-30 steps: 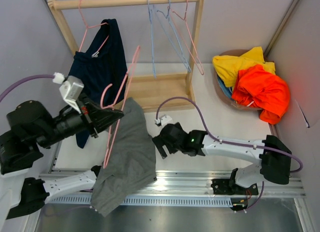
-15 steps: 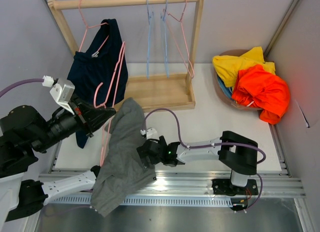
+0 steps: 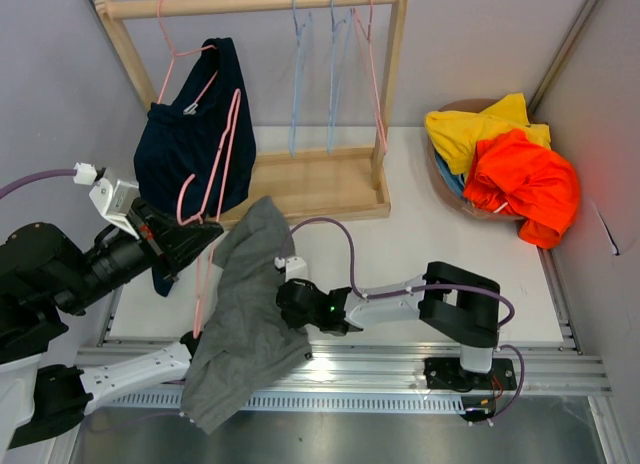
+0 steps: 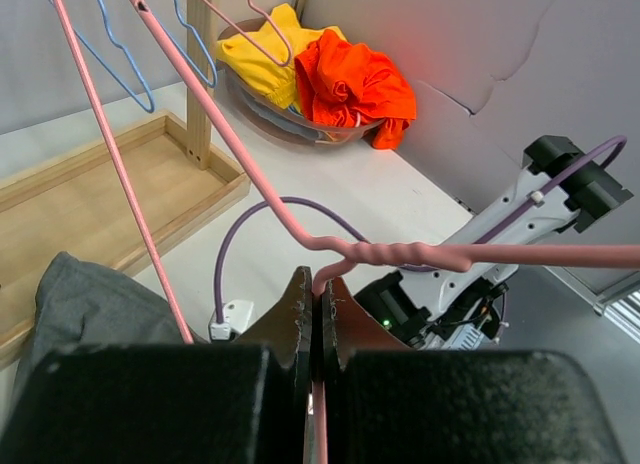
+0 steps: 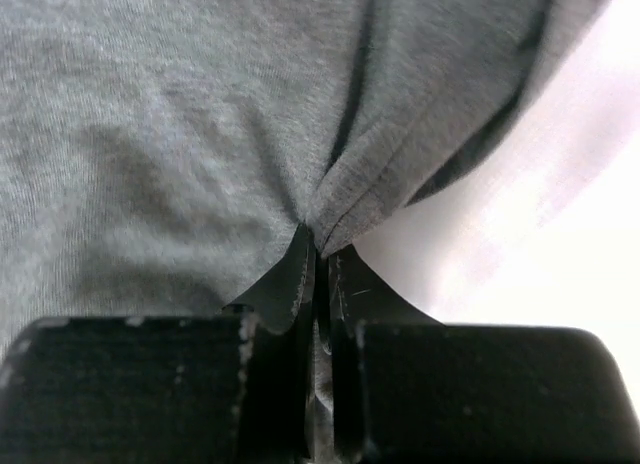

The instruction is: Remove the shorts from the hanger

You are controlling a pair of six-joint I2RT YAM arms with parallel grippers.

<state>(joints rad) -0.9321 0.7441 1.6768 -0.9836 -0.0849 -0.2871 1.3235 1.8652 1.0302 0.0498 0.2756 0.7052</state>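
Note:
Grey shorts (image 3: 250,304) lie on the table below a bare pink wire hanger (image 3: 197,289) at the near left and trail down over the table's front edge. My left gripper (image 3: 214,227) is shut on the hanger's wire just below its twisted neck (image 4: 420,254). My right gripper (image 3: 284,304) has reached in low from the right and is shut on a bunched fold at the edge of the grey shorts (image 5: 200,134). Navy shorts (image 3: 190,134) hang on another pink hanger on the wooden rack (image 3: 250,2).
Two blue hangers (image 3: 298,84) and a pink one hang bare on the rack's rail, above its wooden base (image 3: 310,179). A basket (image 3: 440,174) at the right wall holds yellow (image 3: 470,129) and orange shorts (image 3: 525,184). Walls close in left and right.
My right arm swept left across the table to the grey shorts and its jaws closed on the cloth. My left arm drew the hanger a little back to the left.

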